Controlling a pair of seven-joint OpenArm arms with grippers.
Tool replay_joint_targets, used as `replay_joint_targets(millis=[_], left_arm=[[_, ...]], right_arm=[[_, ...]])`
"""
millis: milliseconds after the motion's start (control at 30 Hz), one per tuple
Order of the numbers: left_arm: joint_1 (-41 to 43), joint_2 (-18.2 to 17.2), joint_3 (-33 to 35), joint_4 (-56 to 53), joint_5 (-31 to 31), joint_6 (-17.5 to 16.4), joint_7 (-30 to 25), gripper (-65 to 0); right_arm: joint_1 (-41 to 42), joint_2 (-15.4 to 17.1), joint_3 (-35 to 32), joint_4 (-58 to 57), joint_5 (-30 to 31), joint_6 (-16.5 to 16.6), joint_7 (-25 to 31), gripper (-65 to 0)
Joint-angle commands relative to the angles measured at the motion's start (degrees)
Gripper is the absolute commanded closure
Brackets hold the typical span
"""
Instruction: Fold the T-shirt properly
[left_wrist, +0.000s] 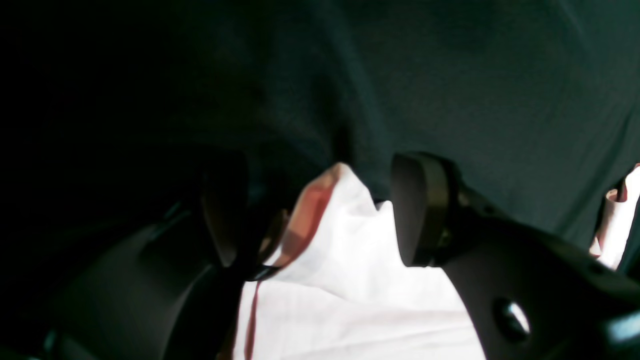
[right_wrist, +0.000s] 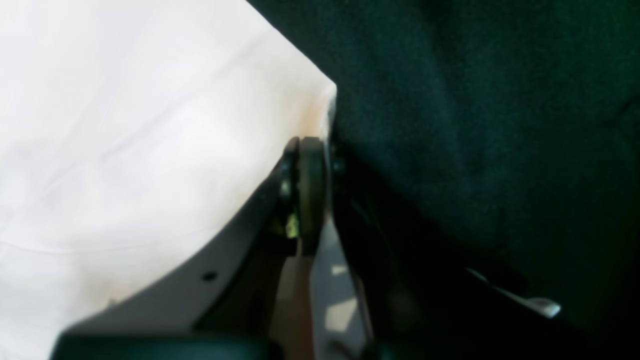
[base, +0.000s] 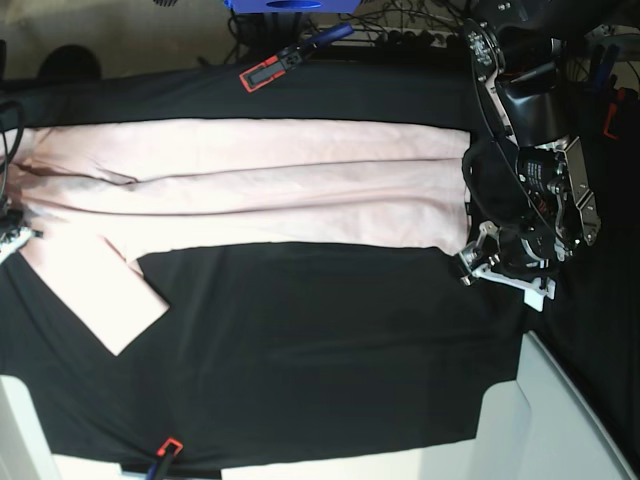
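Note:
The pale pink T-shirt (base: 260, 185) lies folded lengthwise into a long strip across the black table cloth, plain side up, with one sleeve (base: 110, 300) sticking out at the lower left. My left gripper (base: 468, 262) is at the shirt's right end. In the left wrist view it (left_wrist: 320, 210) is open, its two fingers on either side of a raised corner of the shirt (left_wrist: 345, 240). My right gripper (right_wrist: 322, 165) is shut on the edge of the shirt (right_wrist: 125, 150) just below a corner. In the base view it barely shows at the left edge (base: 10, 232).
The black table cloth (base: 320, 340) is held by red-and-black clamps at the back (base: 262, 75) and the front (base: 165, 448). A blue object (base: 290, 5) and cables lie behind the table. A white surface (base: 570, 420) stands at the lower right.

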Motion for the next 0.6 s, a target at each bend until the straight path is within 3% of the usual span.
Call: replay_joint_targets(millis=[0,300,567], left_arm=[[-1.3,-0.74,-0.11,-0.18,-0.6,-0.26,-0.44,-45.0],[-2.18,-0.82,-0.11,-7.65,-0.52,-0.26,-5.71,-45.0],[-3.49,-0.82,-0.03,-8.01,-0.52,-0.26,-5.71,-45.0]], right_arm=[[1.28,1.28,0.08,0.67,0.28,0.17,-0.41,0.0],[1.28,1.28,0.08,0.84,0.37,0.17,-0.76,0.0],[0.49,1.28,0.08,0.84,0.37,0.17,-0.76,0.0]])
